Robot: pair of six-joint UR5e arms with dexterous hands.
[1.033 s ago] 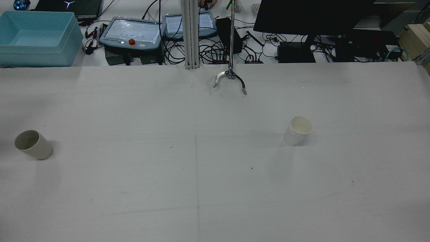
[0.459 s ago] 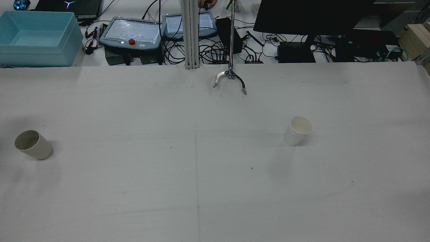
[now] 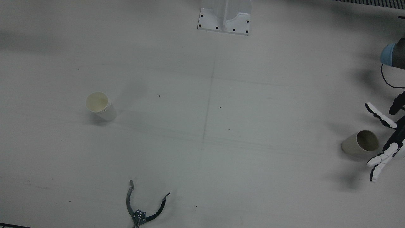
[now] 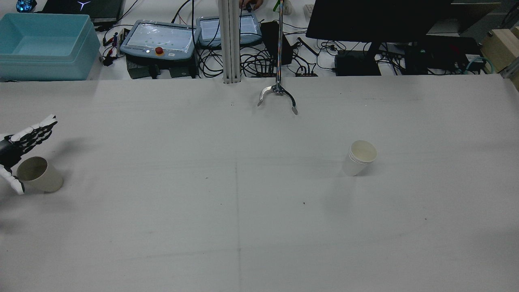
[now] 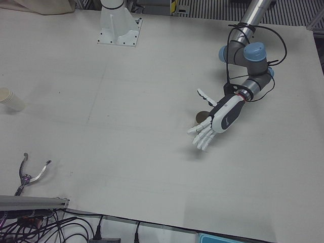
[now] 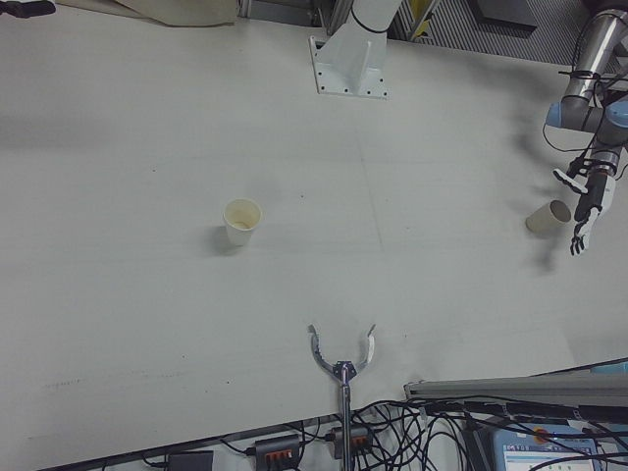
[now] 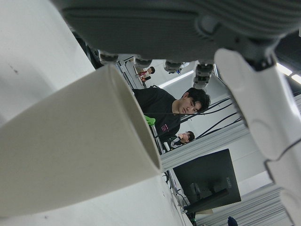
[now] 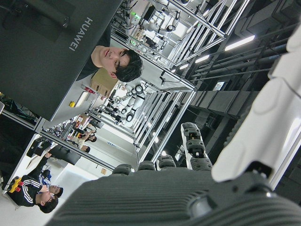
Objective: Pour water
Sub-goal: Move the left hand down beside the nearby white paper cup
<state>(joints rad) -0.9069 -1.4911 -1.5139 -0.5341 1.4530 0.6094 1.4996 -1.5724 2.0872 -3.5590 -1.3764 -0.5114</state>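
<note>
"HUAWEI" on the monitor (image 8: 51, 42)

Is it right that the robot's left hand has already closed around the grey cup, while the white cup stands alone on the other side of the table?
Not quite. The left hand is open, fingers spread beside the grey cup, not closed around it; the left-front view shows this. The white cup does stand alone on the other side.

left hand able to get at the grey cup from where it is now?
Probably yes. The left hand is open, fingers spread, right beside the grey cup, which stands alone on the table. Nothing sits between them. Contact can't be confirmed from these views.
</note>
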